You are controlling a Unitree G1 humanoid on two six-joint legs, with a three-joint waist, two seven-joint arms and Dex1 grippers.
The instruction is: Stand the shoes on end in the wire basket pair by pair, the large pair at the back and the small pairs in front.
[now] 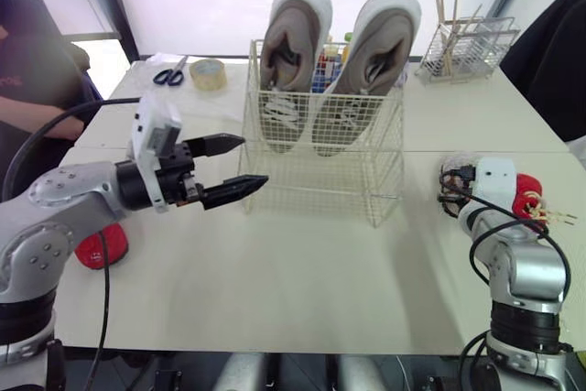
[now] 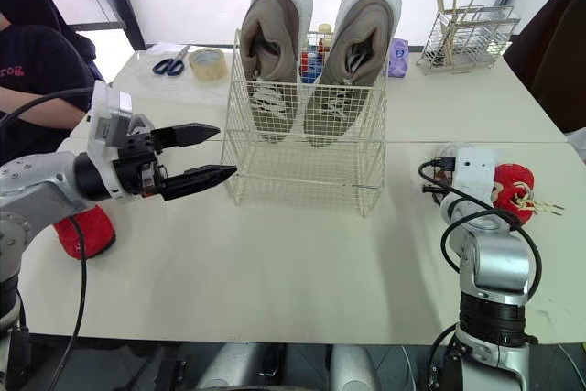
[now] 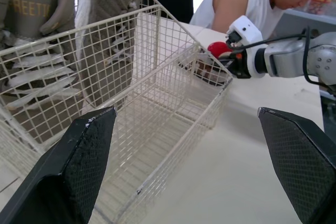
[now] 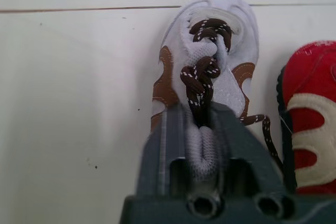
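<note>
The small white shoe (image 4: 184,30) is clamped across its laces by the right jaws, long axis in line with them, on the table (image 1: 275,299) right of the wire basket (image 1: 320,180); left jaws are held wide, empty.

At the lower left of the left eye view, a red fabric shoe (image 1: 96,249) is half hidden behind the grey left arm (image 1: 64,199). The small white-and-brown laced shoe (image 4: 210,72) has its heel end covered by the right gripper (image 4: 202,116), and beside it a red shoe with cream stripes (image 4: 310,124) is cut off by the frame edge. Behind the white wire basket (image 1: 320,185), coloured items (image 1: 330,66) are too small to tell. A person in dark clothing (image 1: 32,61) is cropped at the upper left.
</note>
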